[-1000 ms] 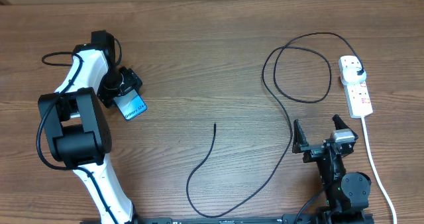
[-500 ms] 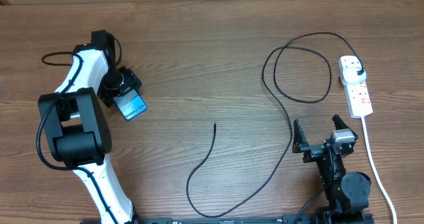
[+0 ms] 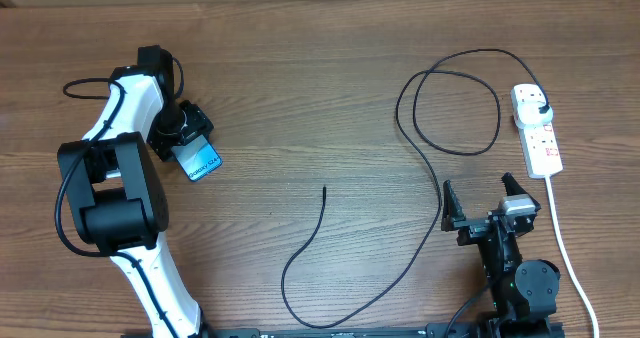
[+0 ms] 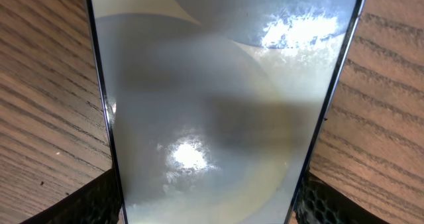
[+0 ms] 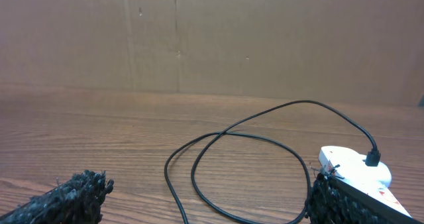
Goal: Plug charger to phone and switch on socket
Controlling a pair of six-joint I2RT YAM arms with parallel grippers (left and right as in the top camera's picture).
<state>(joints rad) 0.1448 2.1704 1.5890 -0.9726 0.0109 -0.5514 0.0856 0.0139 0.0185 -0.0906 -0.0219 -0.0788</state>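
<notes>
Black pads, left gripper [image 4: 208, 203]: are straddling the phone [image 4: 212, 105] at its two long edges; whether they are pressing it, I cannot tell.
Phone: is lying at the wood-grain table's [image 3: 300, 78] left, a slim glossy slab with dark rims.
Right gripper [image 3: 480, 200]: is standing wide, holding nothing.
Charger [image 5: 301, 103]: thin black cable is looping mid-table, free end well apart from the phone.
Socket [image 3: 540, 138]: white oblong strip, red markings, is carrying a black plug.
</notes>
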